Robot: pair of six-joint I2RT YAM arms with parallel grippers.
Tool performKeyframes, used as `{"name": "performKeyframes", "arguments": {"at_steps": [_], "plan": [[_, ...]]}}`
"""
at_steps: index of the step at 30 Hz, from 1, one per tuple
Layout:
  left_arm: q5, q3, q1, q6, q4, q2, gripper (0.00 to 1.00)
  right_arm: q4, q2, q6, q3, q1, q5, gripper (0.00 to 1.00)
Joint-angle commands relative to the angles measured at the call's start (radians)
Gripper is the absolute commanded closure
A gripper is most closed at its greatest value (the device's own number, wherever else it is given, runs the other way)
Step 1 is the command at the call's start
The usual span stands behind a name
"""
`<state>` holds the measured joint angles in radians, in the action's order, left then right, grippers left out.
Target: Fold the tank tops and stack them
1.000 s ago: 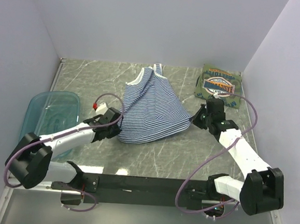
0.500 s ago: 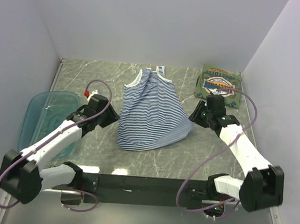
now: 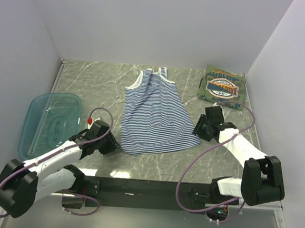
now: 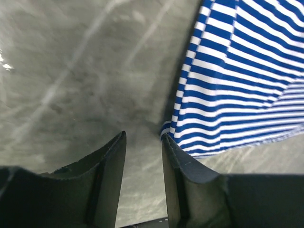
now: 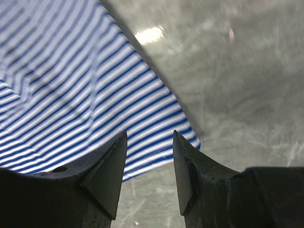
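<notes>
A navy-and-white striped tank top [image 3: 156, 114] lies spread flat in the middle of the table, straps toward the back. Its lower left corner [image 4: 237, 95] shows in the left wrist view, its lower right corner [image 5: 95, 95] in the right wrist view. A folded olive-green tank top [image 3: 223, 87] with an oval graphic sits at the back right. My left gripper [image 3: 109, 142] [image 4: 143, 137] is open just off the hem's left corner, nothing between its fingers. My right gripper [image 3: 200, 129] [image 5: 149, 135] is open beside the hem's right corner, empty too.
A translucent teal plastic tub [image 3: 51, 124] stands at the left edge of the table, right beside my left arm. White walls close in the table on the left, back and right. The black mounting rail [image 3: 141, 188] runs along the near edge.
Both grippers have let go of the striped top's lower corners and opened. The top, lifted and bunched a second ago, now lies flat. Both grippers have drawn back toward the near edge.
</notes>
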<state>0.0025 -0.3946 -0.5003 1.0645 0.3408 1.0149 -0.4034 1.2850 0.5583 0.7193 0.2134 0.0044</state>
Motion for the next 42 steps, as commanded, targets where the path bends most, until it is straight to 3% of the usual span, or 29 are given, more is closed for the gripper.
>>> {"name": "performKeyframes", "arguments": {"at_steps": [1,12,14,16,20,26,31,33,37,42], "plan": [[0.001,0.025,-0.03,0.043,-0.092,-0.027,0.58,0.051,-0.019,0.025,-0.038,-0.008,0.023,0.49],[0.086,-0.009,-0.06,-0.008,-0.25,0.071,0.73,0.12,0.079,0.045,-0.089,-0.008,0.02,0.5],[0.109,-0.035,-0.061,-0.012,-0.249,0.082,0.8,0.114,0.088,0.046,-0.078,-0.008,0.025,0.51],[0.149,-0.047,-0.061,-0.018,-0.241,0.07,0.88,0.112,0.086,0.045,-0.07,-0.008,0.025,0.51],[0.2,-0.056,-0.07,-0.014,-0.189,-0.011,0.92,0.106,0.103,0.035,-0.049,-0.006,0.029,0.51],[0.211,-0.078,-0.07,-0.015,-0.105,-0.153,0.92,0.112,0.132,0.028,-0.021,-0.009,0.016,0.5],[0.001,-0.144,-0.07,-0.09,0.088,-0.136,0.91,0.1,0.105,0.026,-0.021,-0.008,0.011,0.5],[-0.03,-0.127,-0.07,-0.097,0.081,-0.127,0.85,0.098,0.08,0.028,-0.03,-0.008,0.016,0.5],[0.016,-0.024,-0.081,-0.087,-0.019,-0.139,0.64,0.089,0.047,0.029,-0.049,-0.008,0.013,0.5],[0.001,0.04,-0.098,-0.061,-0.071,-0.154,0.72,0.072,0.008,0.025,-0.049,-0.008,0.028,0.5]]}}
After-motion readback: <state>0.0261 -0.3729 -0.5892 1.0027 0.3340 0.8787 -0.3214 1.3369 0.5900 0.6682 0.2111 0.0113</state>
